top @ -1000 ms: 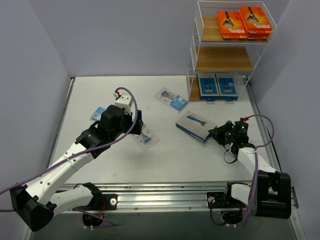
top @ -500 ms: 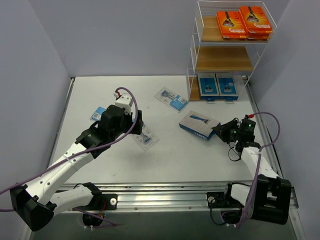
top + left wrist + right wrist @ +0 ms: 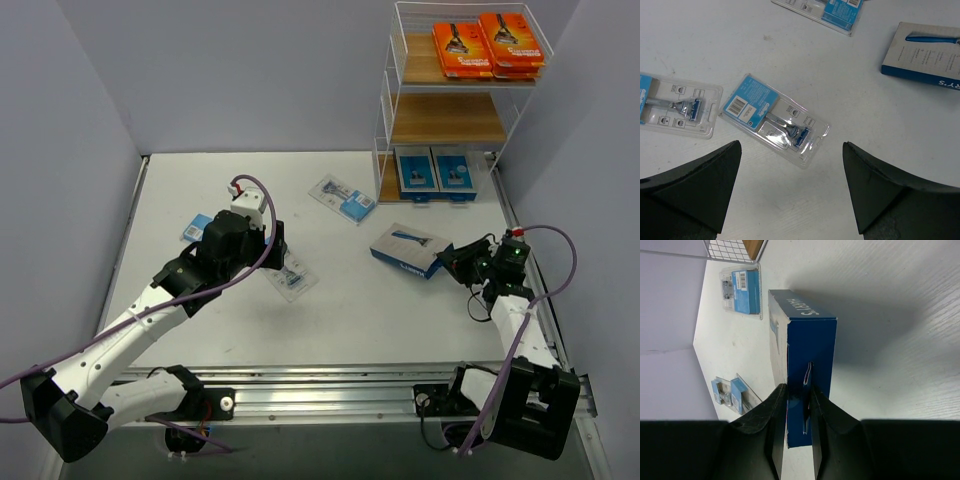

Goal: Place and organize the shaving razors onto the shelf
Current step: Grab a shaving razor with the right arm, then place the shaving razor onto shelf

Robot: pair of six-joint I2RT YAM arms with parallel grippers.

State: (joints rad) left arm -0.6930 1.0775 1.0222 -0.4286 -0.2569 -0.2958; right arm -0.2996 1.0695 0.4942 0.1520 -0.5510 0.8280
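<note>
Shaving razors sit partly on the shelf [image 3: 445, 118], which we see at the far right corner of the table [image 3: 350, 320]. Orange boxes [image 3: 490, 45] lie on its top tier, and two blue-and-grey boxes [image 3: 435, 172] lie side by side on the bottom tier.

The left arm [image 3: 150, 300] reaches in from the near left corner. We find the left gripper [image 3: 791, 146] released, its fingers spread wide above a clear blister pack [image 3: 775, 117] near the table's middle, not touching it.

The right gripper [image 3: 796, 390], close to the right edge, is clenched across the thin end of a blue box [image 3: 807, 345]. The box reaches from the gripper toward the table's middle, apart from the shelf. Whether its other end touches the table we cannot tell.

A second blister pack [image 3: 343, 198] lies flat toward the far edge, just left of the shelf's foot. A third blister pack [image 3: 197, 227] lies toward the left edge, beside the left arm.
</note>
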